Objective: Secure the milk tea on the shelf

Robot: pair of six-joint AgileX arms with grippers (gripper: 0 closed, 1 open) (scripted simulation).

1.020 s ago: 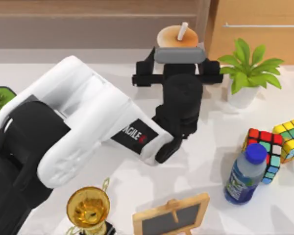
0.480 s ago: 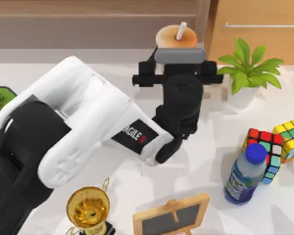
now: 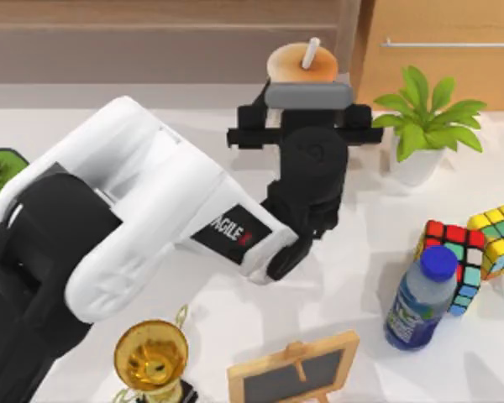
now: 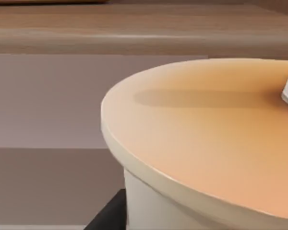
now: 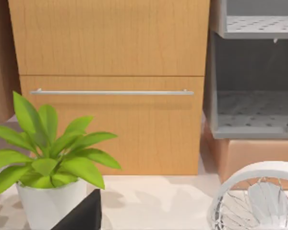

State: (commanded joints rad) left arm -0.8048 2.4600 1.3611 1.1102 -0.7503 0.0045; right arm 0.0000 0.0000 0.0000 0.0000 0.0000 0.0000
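Observation:
The milk tea (image 3: pixel 298 65) stands at the table's back edge against the long brown shelf (image 3: pixel 151 38); I see its orange-tan lid and white straw (image 3: pixel 312 50). My left gripper (image 3: pixel 306 94) reaches it from the front, its fingers hidden under the grey wrist camera. In the left wrist view the lid (image 4: pixel 206 134) is very close, a dark finger (image 4: pixel 108 215) lies against the cup's wall, and the shelf boards (image 4: pixel 86 33) run behind. In the right wrist view a dark part of my right gripper (image 5: pixel 81 215) shows, facing the cabinet.
A light wooden cabinet with a bar handle (image 3: pixel 445 50) and a potted plant (image 3: pixel 424 126) stand right of the cup. A water bottle (image 3: pixel 422 298), two colour cubes (image 3: pixel 454 252), a trophy (image 3: pixel 151 357), a small chalkboard (image 3: pixel 296 374) and a white fan (image 5: pixel 259 201) are around.
The cup has crept a little left and my left gripper has closed slightly. Nothing else has moved.

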